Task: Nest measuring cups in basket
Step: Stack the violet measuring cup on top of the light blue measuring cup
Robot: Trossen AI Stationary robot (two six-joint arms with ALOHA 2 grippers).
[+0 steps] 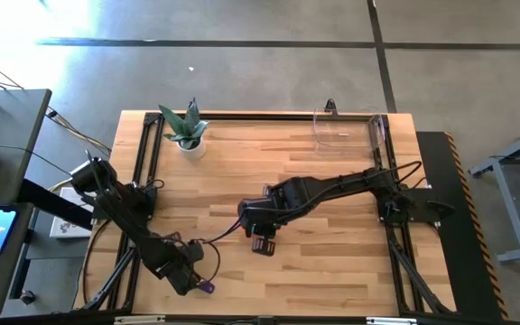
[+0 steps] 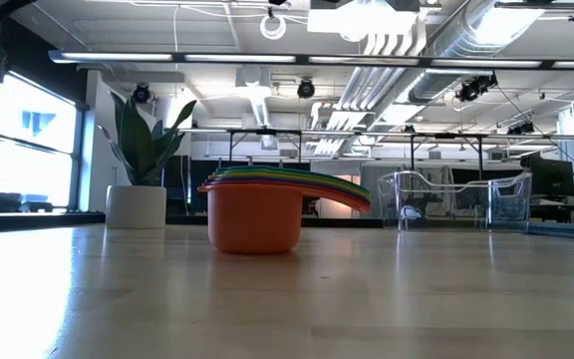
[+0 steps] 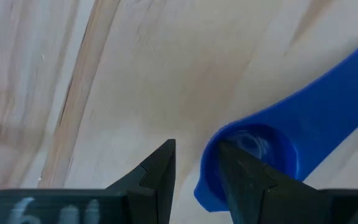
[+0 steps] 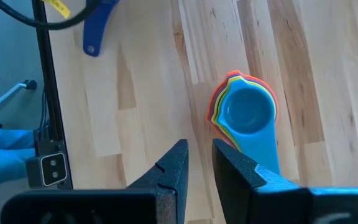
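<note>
High view, layout: left gripper (image 1: 190, 276) at the near left of the table (image 1: 332, 262); right gripper (image 1: 262, 236) at mid-table; basket (image 1: 350, 129) at the far right corner, well apart from both
Left gripper: fingers apart; one finger (image 3: 157, 177) stands outside the blue cup (image 3: 247, 149), the other over its bowl, so the bowl's wall lies between them; a sliver of wood shows between the outer finger and the wall, so no clamp; whether the inner finger touches cannot be told
Blue cup: flat on the wood just beside the left gripper; handle runs away from the fingers, long axis slanting across the planks
Nested stack (image 4: 244, 112): orange cup outermost, teal cup uppermost, the other colours showing only as rims; on the table, outside the basket; handles fanned to one side
Right gripper: above the stack, which lies just ahead of the fingertips; fingers narrowly apart; nothing between them
Deciding relation: blue cup lies nearer the left arm, the stack nearer the right; judged next need, a grip on the bowl wall
Basket: holds no cups
</note>
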